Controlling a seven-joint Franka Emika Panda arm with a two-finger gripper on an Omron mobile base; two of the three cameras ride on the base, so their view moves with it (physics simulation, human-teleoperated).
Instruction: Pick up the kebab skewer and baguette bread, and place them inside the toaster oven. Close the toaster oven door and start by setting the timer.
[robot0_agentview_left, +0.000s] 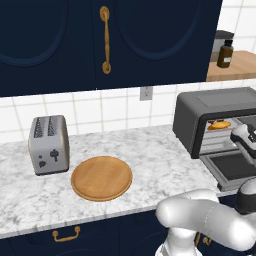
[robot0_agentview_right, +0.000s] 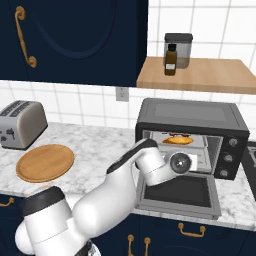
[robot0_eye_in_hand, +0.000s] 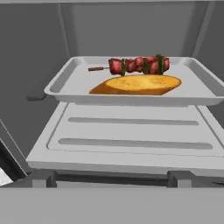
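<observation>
The claw (robot0_agentview_right: 186, 161) is sitting just in front of the open mouth of the toaster oven (robot0_agentview_right: 192, 120), above the dropped door. Its two fingers are standing wide apart and are holding nothing.

Looking along the claw, a grey tray (robot0_eye_in_hand: 70, 78) is resting inside the oven, up on a higher level. The baguette bread (robot0_eye_in_hand: 138, 84) is lying on the tray, near its front. The kebab skewer (robot0_eye_in_hand: 138, 65) is lying on the tray too, just behind the bread and running the same way, with its bare stick end poking out to the left. Under the tray, a flat grey shelf (robot0_eye_in_hand: 127, 131) with two long grooves is showing.

The toaster oven door (robot0_agentview_right: 177, 192) is hanging open, lying flat and reaching just about to the edge of the counter (robot0_agentview_left: 150, 145).

Farther off to the left, a round wooden board (robot0_agentview_left: 101, 177) is lying on the counter. A small silver toaster (robot0_agentview_left: 48, 144) is standing just beside it. A dark bottle (robot0_agentview_right: 170, 60) is standing on a wooden shelf (robot0_agentview_right: 210, 75) above the oven.
</observation>
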